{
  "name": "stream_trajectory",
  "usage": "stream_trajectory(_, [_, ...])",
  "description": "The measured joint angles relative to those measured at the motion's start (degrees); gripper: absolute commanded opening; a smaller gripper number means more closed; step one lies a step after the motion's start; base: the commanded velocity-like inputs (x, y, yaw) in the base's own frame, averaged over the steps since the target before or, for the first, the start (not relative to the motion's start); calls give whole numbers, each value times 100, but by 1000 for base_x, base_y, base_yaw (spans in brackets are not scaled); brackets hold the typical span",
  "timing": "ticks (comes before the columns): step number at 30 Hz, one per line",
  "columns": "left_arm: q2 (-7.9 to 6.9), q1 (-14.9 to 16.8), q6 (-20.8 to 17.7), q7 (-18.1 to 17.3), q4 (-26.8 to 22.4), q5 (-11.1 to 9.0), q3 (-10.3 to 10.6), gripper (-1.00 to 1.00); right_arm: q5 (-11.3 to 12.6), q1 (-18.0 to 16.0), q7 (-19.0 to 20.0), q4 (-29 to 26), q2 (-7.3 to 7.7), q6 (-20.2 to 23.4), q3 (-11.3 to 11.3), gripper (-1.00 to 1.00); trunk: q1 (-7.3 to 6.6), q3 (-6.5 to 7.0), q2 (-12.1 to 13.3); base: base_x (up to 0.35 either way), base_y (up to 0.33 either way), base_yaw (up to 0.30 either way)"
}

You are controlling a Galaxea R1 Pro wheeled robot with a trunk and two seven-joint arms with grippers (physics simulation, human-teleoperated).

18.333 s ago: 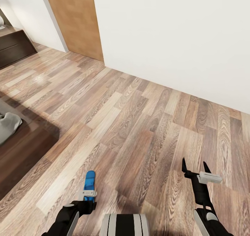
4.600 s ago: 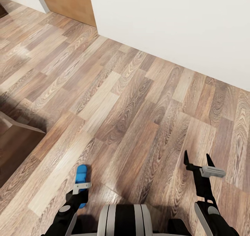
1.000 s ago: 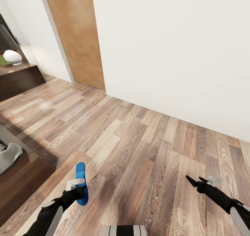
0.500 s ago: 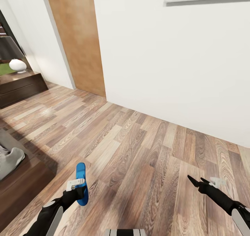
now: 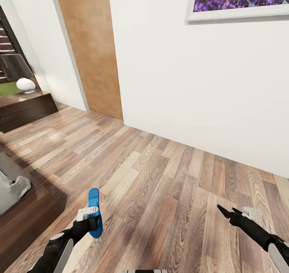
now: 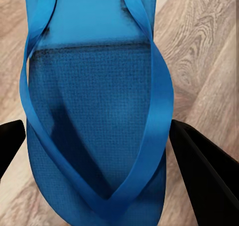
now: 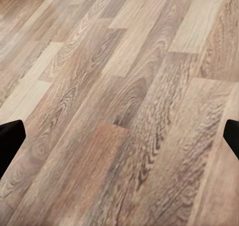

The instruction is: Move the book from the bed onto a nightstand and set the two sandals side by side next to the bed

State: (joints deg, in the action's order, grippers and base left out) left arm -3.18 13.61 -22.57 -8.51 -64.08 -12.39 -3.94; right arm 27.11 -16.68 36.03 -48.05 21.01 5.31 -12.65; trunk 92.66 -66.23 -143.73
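Observation:
My left gripper (image 5: 90, 220) is shut on one bright blue sandal (image 5: 94, 211), held low over the wood floor (image 5: 160, 176) beside the bed's corner. In the left wrist view the sandal (image 6: 94, 111) lies strap side up between the black fingers (image 6: 204, 178). My right gripper (image 5: 225, 209) hangs open over bare planks, with nothing between its fingers (image 7: 10, 139). The bed's dark-brown base (image 5: 28, 221) and pale-grey bedding (image 5: 12, 189) show at the lower left. A dark nightstand (image 5: 26, 109) stands at the far left. The book and the other sandal are out of view.
A white-based lamp (image 5: 25, 83) stands on the nightstand. A brown wooden door (image 5: 90, 48) is set in the white wall (image 5: 180, 84) ahead, which carries a framed purple picture (image 5: 241, 0). Open floor stretches between the wall and the bed.
The camera has tilted upward, bringing the picture, the lamp and more of the door into view. The sandal stays in my left gripper, and both arms hold about the same places.

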Motion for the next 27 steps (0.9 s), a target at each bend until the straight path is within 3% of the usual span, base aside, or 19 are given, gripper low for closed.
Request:
stream_trajectory(6, [7, 0, 2, 2, 18, 5, 54, -100, 1, 0, -33, 417, -35, -124, 4, 100, -15, 133, 8, 0, 0, 0])
stream_trajectory(9, [9, 0, 2, 0, 30, 0, 96, -100, 18, -1, -37, 1025, -55, -639, 1, 100, -23, 199, 12, 0, 0, 0])
stream_trajectory(12, [4, -1, 2, -1, 94, 2, 102, -100, 4, -1, -53, 1917, -60, -1623, 6, 100, -31, 265, 16, 0, 0, 0])
stream_trajectory(15, [-7, -1, 19, -7, 379, 14, 98, -100, -14, -4, -65, 2817, -62, -2264, 30, 100, -38, 332, 20, 0, 0, 0])
stream_trajectory(18, [-23, -16, 33, -15, 481, 8, 91, -100, -21, -6, -57, 3088, -63, -2403, 31, 100, -46, 399, 24, 0, 0, 0])
stream_trajectory(27, [-106, -61, 45, -18, 563, 8, 80, -100, -20, -5, -31, 3219, -63, -2450, 38, 100, -70, 599, 36, 0, 0, 0])
